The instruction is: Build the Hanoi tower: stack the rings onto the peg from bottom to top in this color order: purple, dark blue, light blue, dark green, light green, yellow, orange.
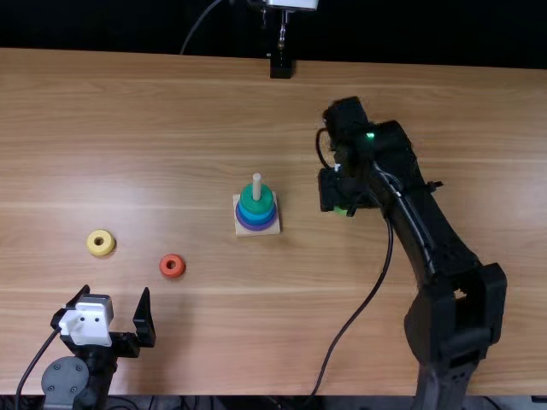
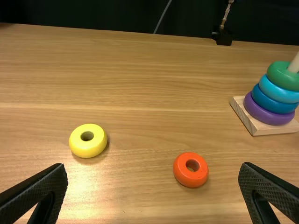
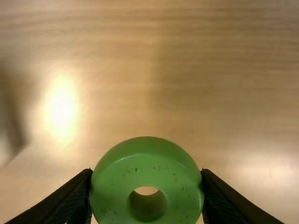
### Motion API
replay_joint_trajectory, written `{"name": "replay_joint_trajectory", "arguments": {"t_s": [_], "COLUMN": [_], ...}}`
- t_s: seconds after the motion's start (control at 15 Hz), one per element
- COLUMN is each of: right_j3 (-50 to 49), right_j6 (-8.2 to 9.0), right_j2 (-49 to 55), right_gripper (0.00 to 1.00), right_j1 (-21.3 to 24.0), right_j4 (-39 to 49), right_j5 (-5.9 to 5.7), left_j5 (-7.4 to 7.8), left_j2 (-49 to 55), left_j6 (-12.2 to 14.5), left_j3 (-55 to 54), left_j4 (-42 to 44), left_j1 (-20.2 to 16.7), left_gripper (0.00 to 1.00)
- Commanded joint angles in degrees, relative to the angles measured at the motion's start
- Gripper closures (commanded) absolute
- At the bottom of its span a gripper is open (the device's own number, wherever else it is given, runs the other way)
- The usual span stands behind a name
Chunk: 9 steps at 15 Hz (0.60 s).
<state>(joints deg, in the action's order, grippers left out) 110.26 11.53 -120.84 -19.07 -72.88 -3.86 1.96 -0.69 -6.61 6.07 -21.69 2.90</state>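
My right gripper (image 1: 344, 207) is right of the peg base (image 1: 245, 202), with the light green ring (image 1: 340, 211) in it. In the right wrist view the gripper (image 3: 146, 196) is shut on the light green ring (image 3: 147, 163), its hole showing. Purple (image 2: 268, 112), dark blue (image 2: 273, 101), light blue (image 2: 279, 90) and dark green (image 2: 283, 76) rings sit stacked on the peg (image 1: 256, 185). The yellow ring (image 1: 101, 243) and orange ring (image 1: 172, 266) lie on the table. My left gripper (image 1: 117, 312) stands open nearer the front edge; the left wrist view shows the gripper (image 2: 153, 179) fingers apart.
A small black stand (image 1: 280, 66) is at the far edge of the table (image 1: 171, 128). A black cable (image 1: 355, 316) runs along the right arm. Both loose rings lie between the left gripper and the peg base's side of the table.
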Motion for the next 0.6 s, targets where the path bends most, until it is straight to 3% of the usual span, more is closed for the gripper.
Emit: {"name": "replay_joint_trajectory", "arguments": {"t_s": [0.0,0.53], "right_j3": [8.3,33.4], "right_j6": [-0.35,0.28], "right_j2": [1.3,-6.1], "right_gripper": [1.00,1.00], "right_j1": [-2.6,-12.3], "right_j4": [-3.1,-6.8], "right_j5": [0.06,-0.04], "left_j5": [1.21,1.21], "left_j2": [0.7,0.7], "left_j6": [0.2,0.2], "left_j3": [-6.1,-6.1], "left_j4": [-3.9,-3.9], "left_j1": [-1.0,-1.0], "left_gripper": [0.00,0.00]}}
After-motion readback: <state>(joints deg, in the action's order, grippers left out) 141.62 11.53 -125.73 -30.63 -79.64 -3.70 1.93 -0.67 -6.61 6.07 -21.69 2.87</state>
